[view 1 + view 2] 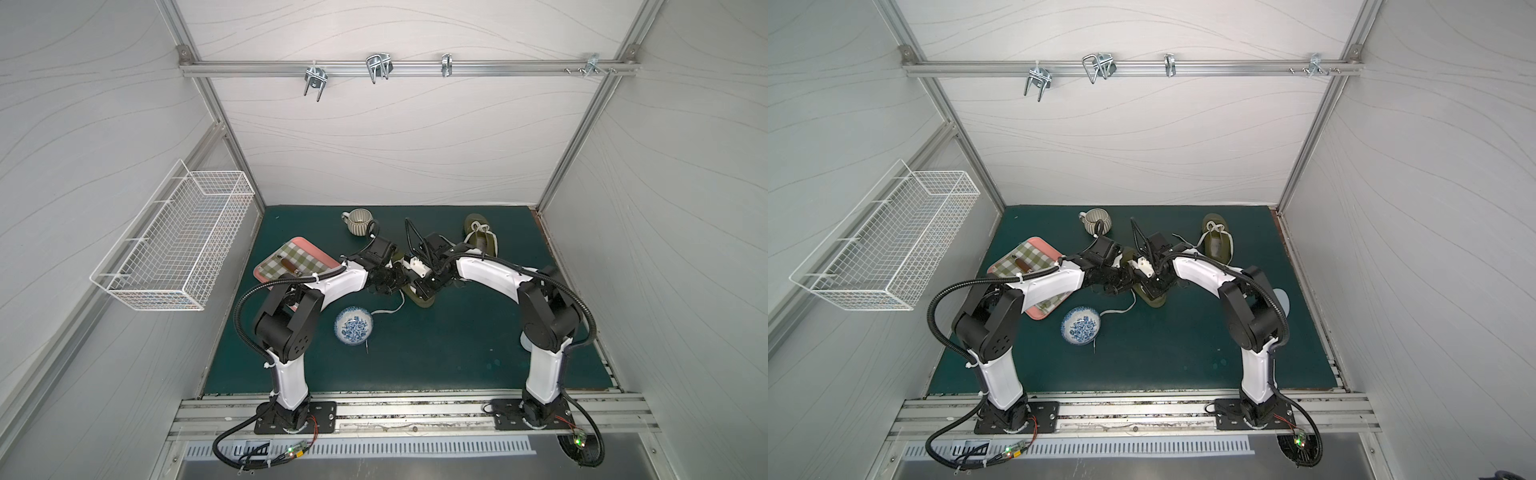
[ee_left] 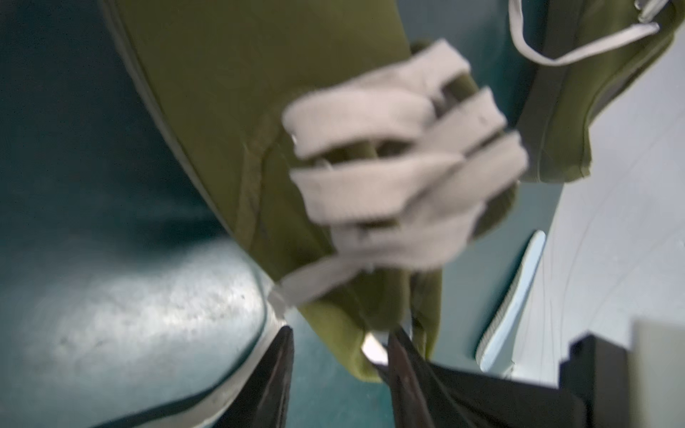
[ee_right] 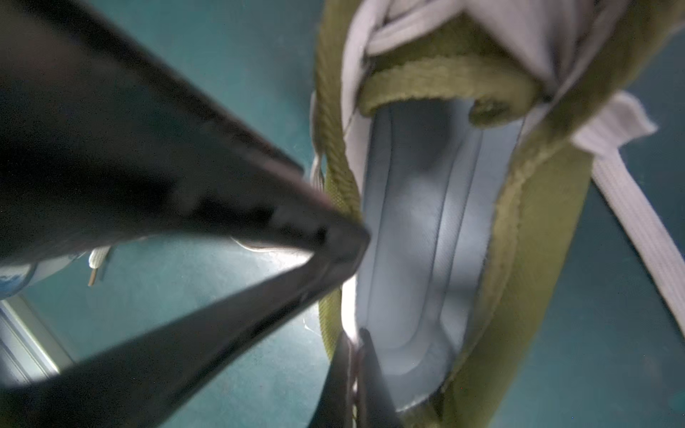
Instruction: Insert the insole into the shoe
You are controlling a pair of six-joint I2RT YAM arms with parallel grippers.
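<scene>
The insole (image 3: 426,241) lies inside the shoe (image 3: 537,259). The right gripper (image 3: 356,370), clamped narrow on what looks like the shoe's collar, should hold the mouth wide. The left gripper (image 2: 341,333), fingers parted astride that collar, should press the insole toeward.

Olive cloth shoe (image 3: 519,259), woven white laces (image 2: 389,166), smooth pale-blue insole (image 3: 419,222), matt green mat (image 1: 415,353), glossy bowl (image 1: 354,325)

Two olive shoes (image 1: 422,300) (image 1: 471,220), two robot arms (image 1: 332,282) (image 1: 490,274), one mug (image 1: 359,222), one bowl (image 1: 354,326), one tray (image 1: 307,251), one wire basket (image 1: 174,249).
</scene>
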